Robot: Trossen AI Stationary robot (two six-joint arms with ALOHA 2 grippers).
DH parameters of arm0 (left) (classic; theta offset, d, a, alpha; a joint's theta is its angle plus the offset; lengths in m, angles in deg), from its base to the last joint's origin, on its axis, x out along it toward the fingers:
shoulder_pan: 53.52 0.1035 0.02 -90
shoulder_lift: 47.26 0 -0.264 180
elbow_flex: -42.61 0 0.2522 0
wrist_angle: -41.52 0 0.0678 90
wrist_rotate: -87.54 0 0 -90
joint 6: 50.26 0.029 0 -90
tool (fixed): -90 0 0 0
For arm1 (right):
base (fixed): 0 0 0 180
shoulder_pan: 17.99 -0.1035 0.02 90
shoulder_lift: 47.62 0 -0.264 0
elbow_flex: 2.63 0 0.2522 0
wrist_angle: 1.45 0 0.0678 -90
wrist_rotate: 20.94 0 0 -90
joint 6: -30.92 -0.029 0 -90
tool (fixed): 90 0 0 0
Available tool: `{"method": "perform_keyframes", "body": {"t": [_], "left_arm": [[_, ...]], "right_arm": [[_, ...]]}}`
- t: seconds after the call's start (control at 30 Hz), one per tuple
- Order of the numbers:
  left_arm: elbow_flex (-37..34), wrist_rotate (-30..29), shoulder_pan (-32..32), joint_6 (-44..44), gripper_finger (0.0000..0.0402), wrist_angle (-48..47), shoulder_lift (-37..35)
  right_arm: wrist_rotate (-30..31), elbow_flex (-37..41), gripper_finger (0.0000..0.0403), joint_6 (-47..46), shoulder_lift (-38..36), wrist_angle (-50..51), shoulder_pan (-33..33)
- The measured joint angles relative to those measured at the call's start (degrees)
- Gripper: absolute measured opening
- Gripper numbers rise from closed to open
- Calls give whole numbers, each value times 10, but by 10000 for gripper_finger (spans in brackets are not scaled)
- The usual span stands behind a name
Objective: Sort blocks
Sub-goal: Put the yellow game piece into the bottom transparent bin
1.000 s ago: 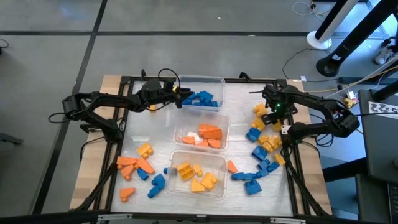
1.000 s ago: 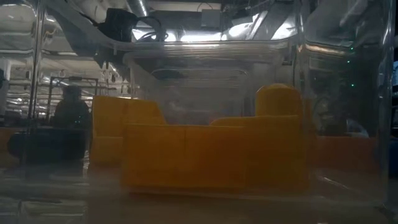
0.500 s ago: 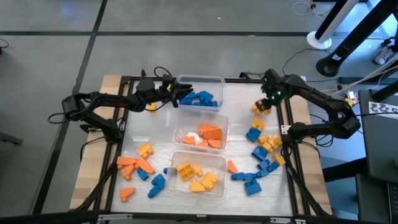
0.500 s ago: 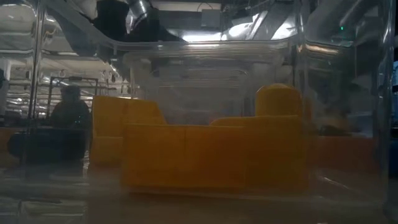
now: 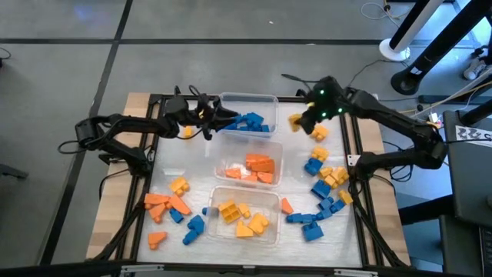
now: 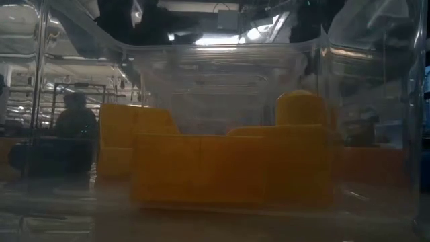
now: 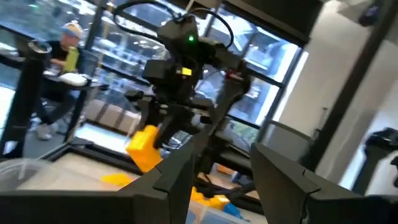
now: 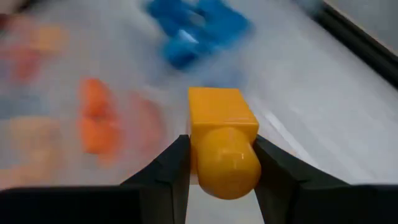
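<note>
Three clear tubs (image 5: 247,99) in a column, high view: blue blocks (image 5: 247,121) far, orange middle, yellow near; loose blocks lie either side. Right gripper (image 5: 302,121) carries a yellow block (image 5: 294,120) beside the far tub. Left gripper (image 5: 214,121), fingers parted, probably empty.
Low view: tub wall blurs yellow pieces (image 6: 232,165).
Right wrist view: fingers (image 8: 171,171) clamp the yellow, round-ended block (image 8: 222,143); background smeared.
</note>
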Motion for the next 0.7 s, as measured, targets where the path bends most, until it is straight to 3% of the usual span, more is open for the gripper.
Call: {"method": "perform_keyframes", "body": {"t": [0.27,0.5,0.7], "left_arm": [[0,22,33,2,148,-34,-66],[0,15,84,-4,148,-237,-149],[0,-11,116,10,148,-398,-205]], "right_arm": [[-25,0,138,-40,0,-196,-200],[53,1,138,-35,19,-270,-356],[82,1,138,-36,64,-284,-438]]}}
